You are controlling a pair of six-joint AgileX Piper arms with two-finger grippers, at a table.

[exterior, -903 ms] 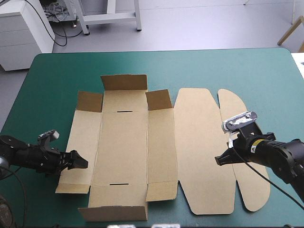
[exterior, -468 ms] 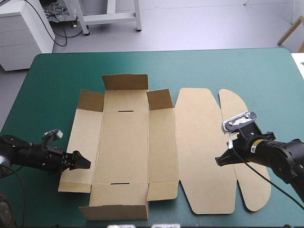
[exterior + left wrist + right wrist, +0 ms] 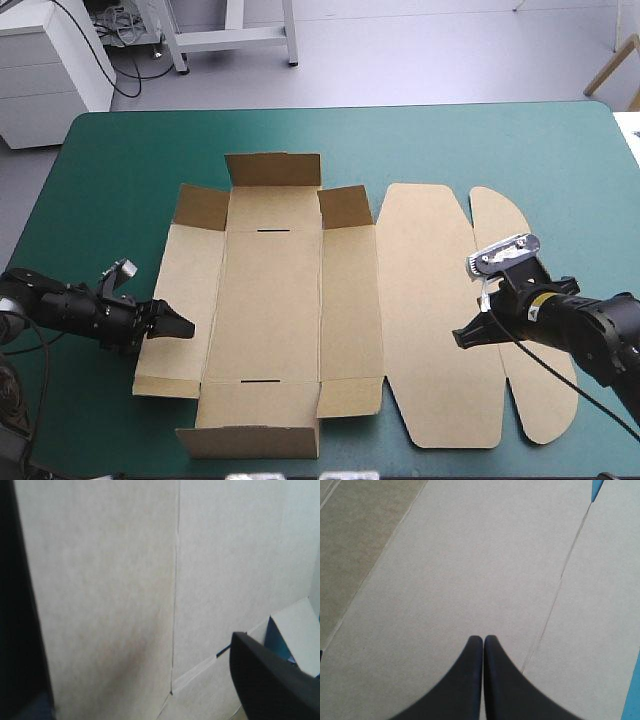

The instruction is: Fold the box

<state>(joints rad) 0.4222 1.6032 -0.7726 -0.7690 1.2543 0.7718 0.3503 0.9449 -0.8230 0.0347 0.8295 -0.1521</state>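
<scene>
Teal-green surface (image 3: pixel 110 170) carries the flat brown box (image 3: pixel 270 300), which has slid toward 3 o'clock since just before, apparently nudged at its 9 o'clock edge by the left gripper (image 3: pixel 183 326), fingers spread. The right gripper (image 3: pixel 460 338), clenched on nothing, sits over its 3 o'clock half; folding looks barely begun.

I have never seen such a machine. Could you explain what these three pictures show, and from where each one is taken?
This is a robot with two arms at a table with a teal-green cover. The wide picture comes from a camera above and behind it: the left arm enters from the left, the right arm from the right. The other two pictures come from cameras on the wrists, looking along each arm's jaws. On the table lies the box: a cut sheet of brown board, mostly flat, some end flaps tilted up. The left arm's jaws stand open at the sheet's left edge. The right arm's jaws are shut over the lid panel. Nothing seems held.
</scene>
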